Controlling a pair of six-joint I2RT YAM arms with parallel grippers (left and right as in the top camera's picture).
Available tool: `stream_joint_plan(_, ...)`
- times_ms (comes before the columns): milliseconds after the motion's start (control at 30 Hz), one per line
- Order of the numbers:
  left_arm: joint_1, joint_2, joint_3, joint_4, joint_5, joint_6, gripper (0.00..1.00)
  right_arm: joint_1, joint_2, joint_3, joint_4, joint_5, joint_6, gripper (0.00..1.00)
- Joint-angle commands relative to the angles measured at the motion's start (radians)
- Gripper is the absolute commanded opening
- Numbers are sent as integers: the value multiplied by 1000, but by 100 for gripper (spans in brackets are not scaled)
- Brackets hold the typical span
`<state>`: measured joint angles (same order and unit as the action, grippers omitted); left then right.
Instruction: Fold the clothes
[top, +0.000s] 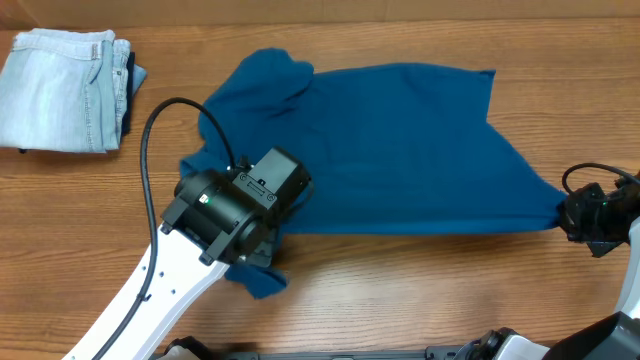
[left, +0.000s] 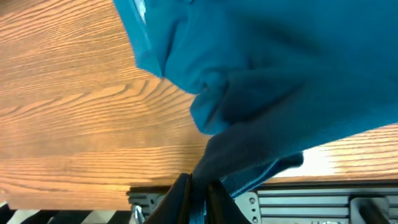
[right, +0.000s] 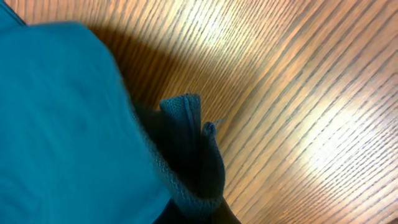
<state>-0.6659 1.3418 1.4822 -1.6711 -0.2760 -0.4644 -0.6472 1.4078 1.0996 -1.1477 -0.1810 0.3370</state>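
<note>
Teal polo shirt (top: 400, 150) spread on table (top: 400, 300) — left gripper (left: 198, 191) pinched tight on its near edge, right gripper (top: 572, 215) clamped on stretched corner — folded jeans (top: 60, 90) well apart.

We log bright, even light from above. Overhead view: sharp, shadows soft. Left wrist view: the shirt (left: 280, 74) just ahead of the left gripper (left: 198, 196) is blurred and self-shadowed. Right wrist view: pale glare streaks the table (right: 336, 143) beyond the right gripper (top: 562, 215), cloth soft-focused.

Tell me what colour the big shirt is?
The shirt is plain teal-blue; the overhead view shows it best.
</note>
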Motion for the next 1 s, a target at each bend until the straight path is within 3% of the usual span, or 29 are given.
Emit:
stream_joint_plan(0, 5, -10, 23, -19, -59, -14, 12, -3, -18, 29, 8, 59, 20, 4)
stream_joint_plan(267, 5, -14, 23, -18, -30, 51, 15, -3, -56, 29, 45, 85, 42, 4)
stream_joint_plan(467, 5, -13, 23, 31, -72, 92, 17, -3, -56, 29, 150, -90, -4, 4)
stream_joint_plan(667, 5, -11, 22, 100, -64, 113, 19, -2, -56, 28, 146, -101, -4, 4)
stream_joint_plan(867, 5, 5, -28, 145, 143, 135, 25, -2, -56, 28, 148, -90, -3, 4)
stream_joint_plan(967, 5, 5, -114, 194, 164, 21, 35, -2, -56, 28, 148, -90, -3, 4)
